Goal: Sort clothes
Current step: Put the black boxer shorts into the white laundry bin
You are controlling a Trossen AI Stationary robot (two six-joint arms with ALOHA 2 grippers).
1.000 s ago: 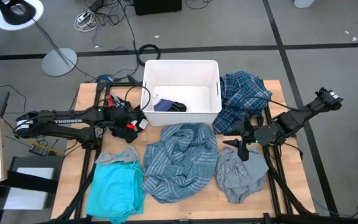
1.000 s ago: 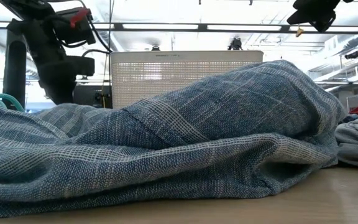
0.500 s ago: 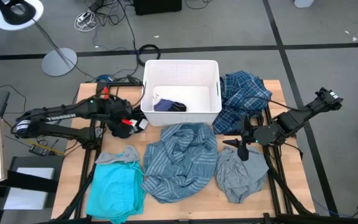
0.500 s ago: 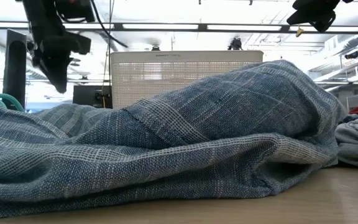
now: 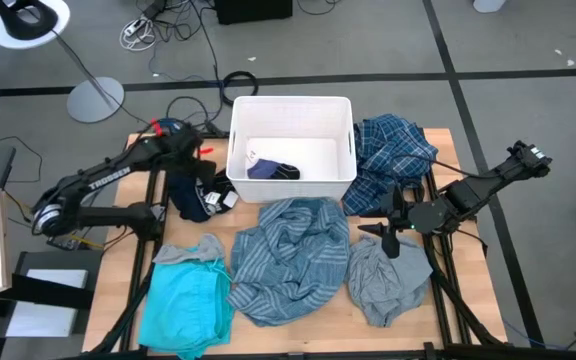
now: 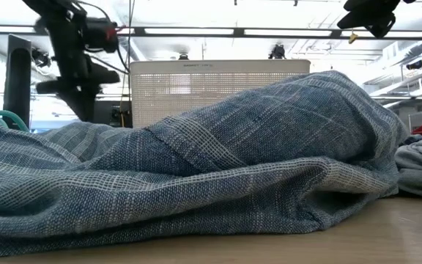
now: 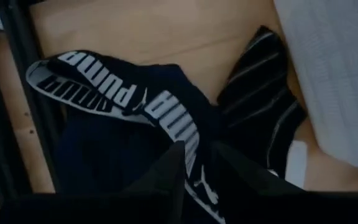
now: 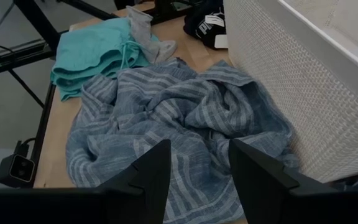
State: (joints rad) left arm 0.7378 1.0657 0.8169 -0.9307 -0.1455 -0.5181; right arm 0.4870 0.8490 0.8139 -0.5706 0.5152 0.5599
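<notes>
My left gripper [image 5: 186, 172] stands left of the white bin [image 5: 340, 110], pointing down, part open above a small navy piece with a white lettered waistband [image 7: 110, 99]; the piece also shows in the high view [image 5: 190, 200]. A dark striped piece [image 7: 263, 118] lies on the table against the bin. More small dark pieces [image 5: 273, 170] lie in the bin. The blue-grey striped shirt [image 5: 288, 255] lies mid-table, the turquoise garment [image 5: 183, 305] near left, the grey one [image 5: 388, 280] near right, the plaid shirt [image 5: 393, 150] right of the bin. My right gripper [image 5: 388, 235] is open above the grey garment's far edge. My left gripper is over the navy piece with nothing between its two fingers, coming from above and pointing down. The piece lies bunched on the table below the fingers.
The bin's tall mesh wall [image 8: 291, 81] stands close to both grippers. Bare wood [image 5: 468, 300] shows along the table's right and near edges. Cables and a lamp base [image 5: 96, 98] lie on the floor beyond the far left corner.
My left gripper has risen and gone toward the table's far left, turning on the way. The navy piece has stayed on the table below the fingers, while the dark striped piece stays by the bin.
</notes>
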